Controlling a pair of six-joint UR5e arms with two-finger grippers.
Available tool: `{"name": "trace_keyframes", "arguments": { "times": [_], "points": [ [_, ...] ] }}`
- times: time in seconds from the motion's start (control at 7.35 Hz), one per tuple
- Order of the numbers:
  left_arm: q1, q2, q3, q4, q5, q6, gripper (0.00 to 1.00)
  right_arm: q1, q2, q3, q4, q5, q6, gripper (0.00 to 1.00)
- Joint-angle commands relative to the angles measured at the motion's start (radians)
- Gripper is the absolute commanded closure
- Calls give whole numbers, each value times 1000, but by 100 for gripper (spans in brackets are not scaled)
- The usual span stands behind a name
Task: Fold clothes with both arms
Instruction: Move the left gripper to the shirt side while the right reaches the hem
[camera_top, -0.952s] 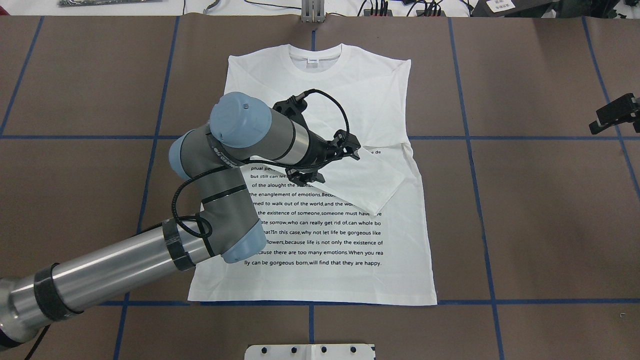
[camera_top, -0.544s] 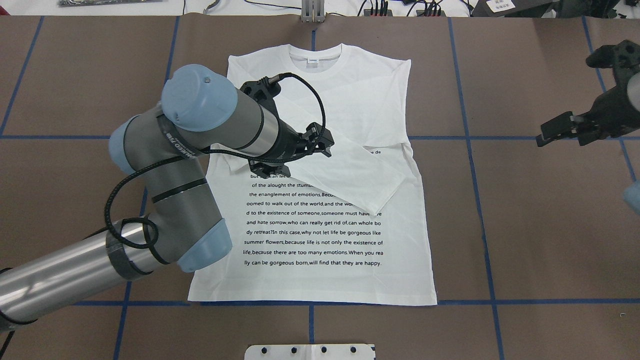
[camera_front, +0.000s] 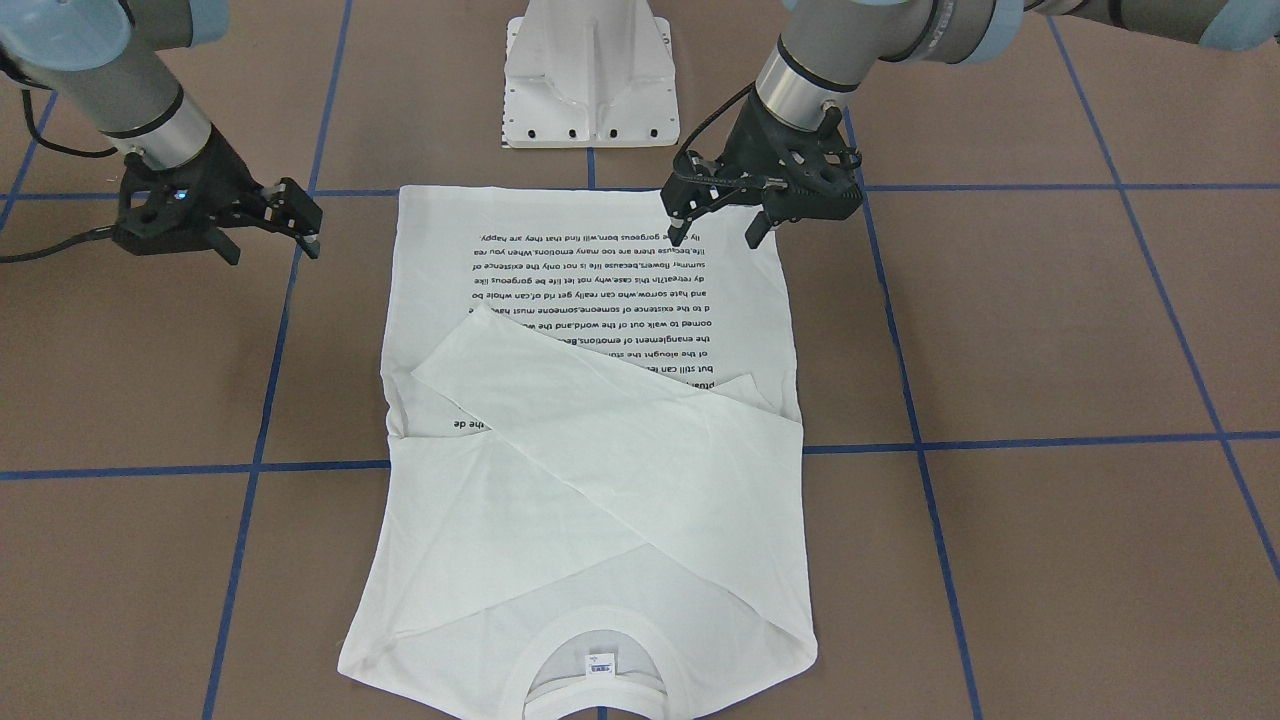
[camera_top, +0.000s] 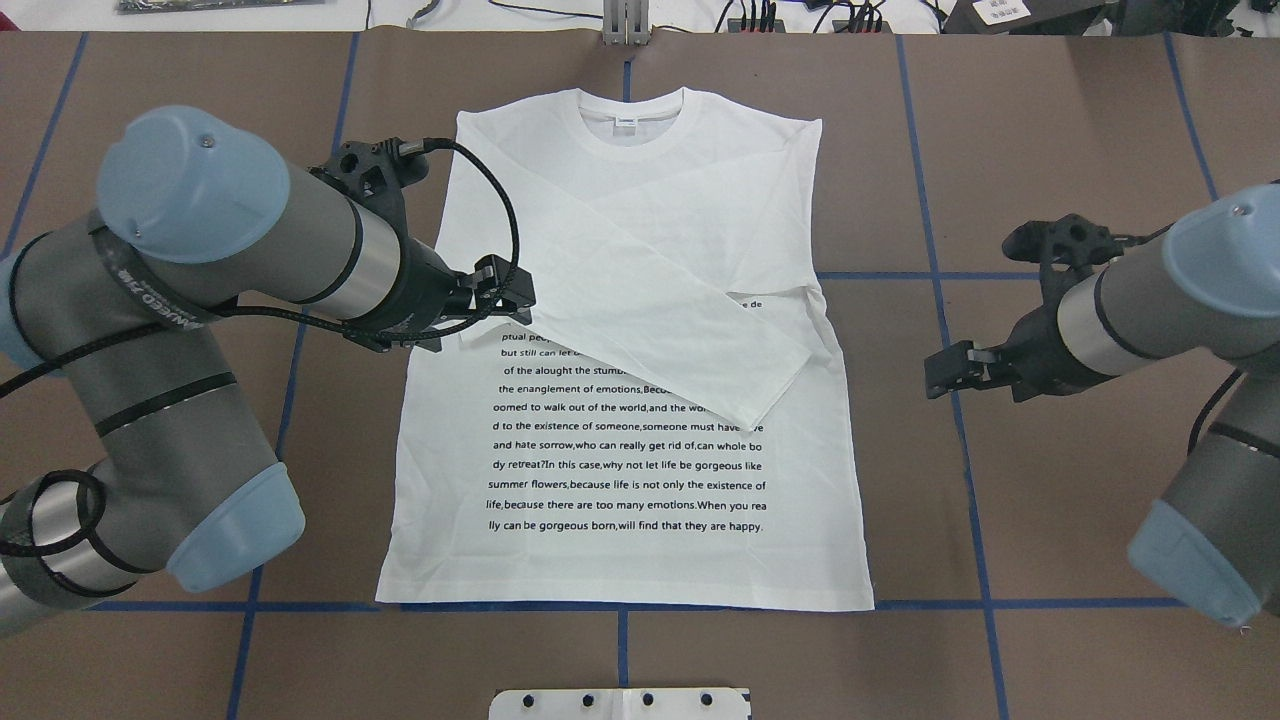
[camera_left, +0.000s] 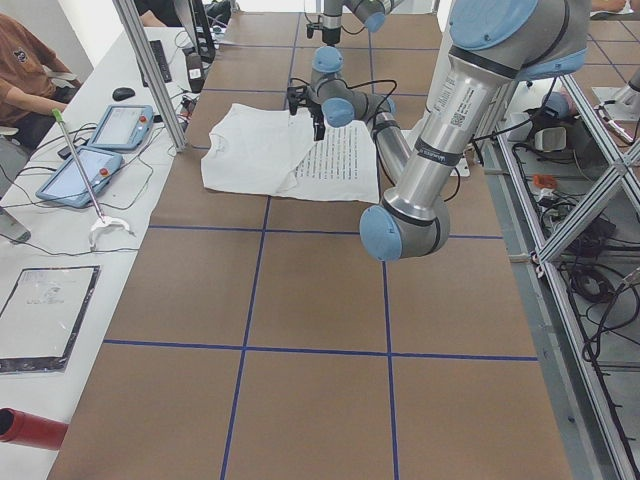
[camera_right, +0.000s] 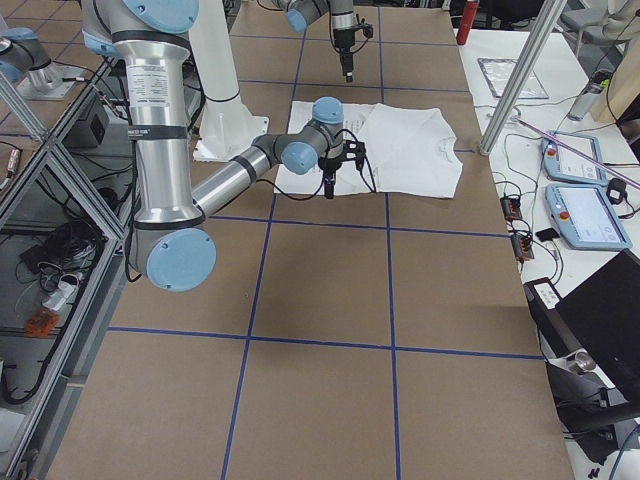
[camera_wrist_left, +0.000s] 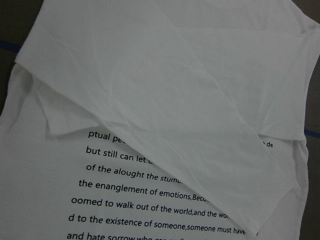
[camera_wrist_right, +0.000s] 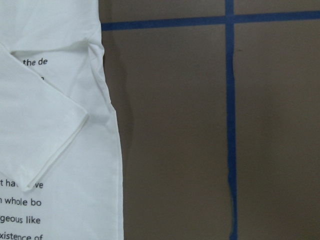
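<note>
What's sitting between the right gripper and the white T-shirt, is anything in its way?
Nothing visible. The right gripper hovers just off the T-shirt's side edge, and only bare brown table lies between them. The left gripper is over the shirt's opposite side, out of that path.

The surface (camera_top: 1080, 480) is brown and flat, divided into large squares by blue tape lines (camera_top: 1050, 603). One white T-shirt (camera_top: 640, 460) lies flat on it, printed side up, collar toward the far edge and hem along a tape line. Its sleeves are folded in across the chest, one cuff covering part of the upper text lines. A white pedestal base (camera_front: 590, 80) stands at the robot's edge.
</note>
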Motion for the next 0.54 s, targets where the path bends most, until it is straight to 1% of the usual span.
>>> {"name": "trace_keyframes", "arguments": {
  "times": [0.0,0.14,0.27,0.41],
  "points": [
    [5,71,-25,16,52,21,1,-176,10,42,1,-122,138,0],
    [3,85,-26,7,43,19,2,-244,16,39,-2,-179,158,0],
    [3,100,-35,-13,29,9,1,-258,16,38,-4,-170,164,0],
    [3,106,-45,-13,10,-4,1,-298,16,32,-5,-185,181,0]
  ]
}}
